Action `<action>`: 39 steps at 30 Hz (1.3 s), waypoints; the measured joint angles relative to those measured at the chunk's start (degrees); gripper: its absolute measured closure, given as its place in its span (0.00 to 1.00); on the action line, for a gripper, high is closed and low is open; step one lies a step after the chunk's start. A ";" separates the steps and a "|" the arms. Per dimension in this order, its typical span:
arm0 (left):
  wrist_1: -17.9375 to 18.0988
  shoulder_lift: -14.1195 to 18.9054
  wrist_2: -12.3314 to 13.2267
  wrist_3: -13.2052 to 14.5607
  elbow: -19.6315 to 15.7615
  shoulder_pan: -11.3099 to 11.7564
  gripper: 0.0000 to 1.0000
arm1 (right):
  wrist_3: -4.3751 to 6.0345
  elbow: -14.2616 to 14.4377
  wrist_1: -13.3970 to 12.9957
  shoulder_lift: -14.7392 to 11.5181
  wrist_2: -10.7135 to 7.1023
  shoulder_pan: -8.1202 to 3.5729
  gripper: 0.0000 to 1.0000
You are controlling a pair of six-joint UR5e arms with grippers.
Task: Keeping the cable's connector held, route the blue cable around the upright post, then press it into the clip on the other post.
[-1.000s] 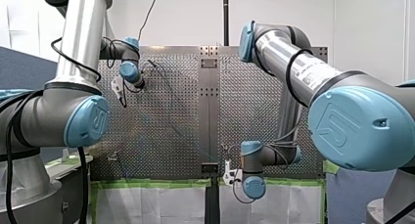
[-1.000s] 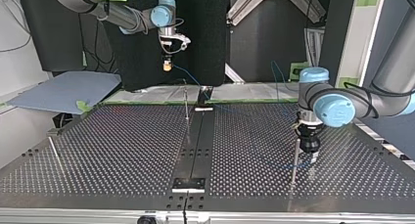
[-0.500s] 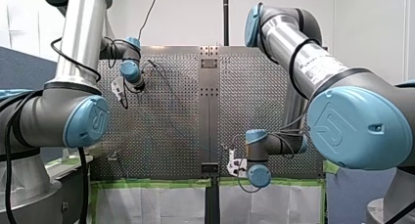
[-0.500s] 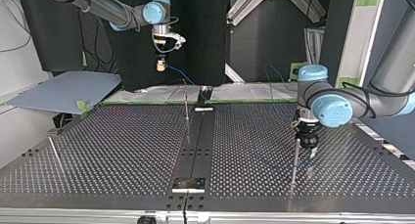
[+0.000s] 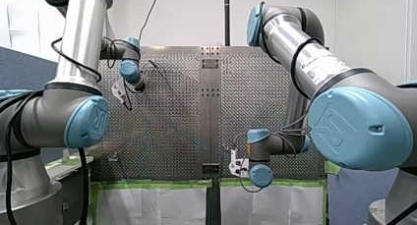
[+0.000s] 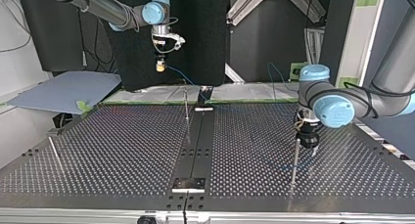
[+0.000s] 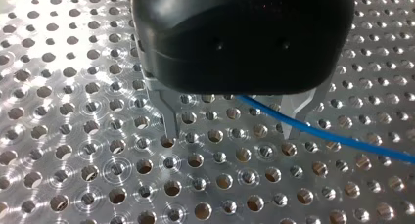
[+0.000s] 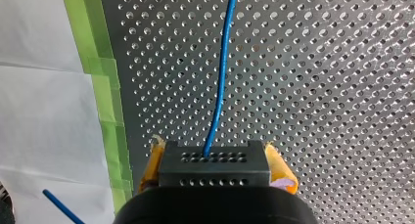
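Blue cable (image 7: 352, 143) passes between my left arm's spread fingers (image 7: 169, 116).

Top view: a post (image 6: 186, 104) stands at the panel's (image 6: 122, 150) far middle. A second post (image 6: 295, 158) stands rightward, just beside my left end effector (image 6: 310, 151).

silver-tubed arms (image 5: 81, 38) with pale blue joint caps (image 5: 361, 126) and looped black cables (image 5: 293, 71).

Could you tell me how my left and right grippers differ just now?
My left gripper has bare metal fingers, my right gripper yellow pads. The left is open, the blue cable running loose past it; the right is shut on the black connector. Both face the perforated panel.
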 joint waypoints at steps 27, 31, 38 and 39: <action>0.54 3.19 1.16 -15.27 -1.44 1.11 0.00 | -0.09 0.05 0.00 0.06 -0.01 -0.01 1.00; 1.40 3.84 1.20 -17.40 -3.02 1.68 0.00 | -0.09 0.05 -0.05 0.06 -0.01 -0.01 1.00; 1.64 5.69 2.24 -20.98 -3.66 2.17 0.00 | -0.09 0.05 -0.09 0.06 -0.01 -0.01 1.00; 1.53 6.02 2.35 -21.43 -3.66 2.14 0.00 | -0.09 0.05 -0.09 0.06 -0.01 -0.01 1.00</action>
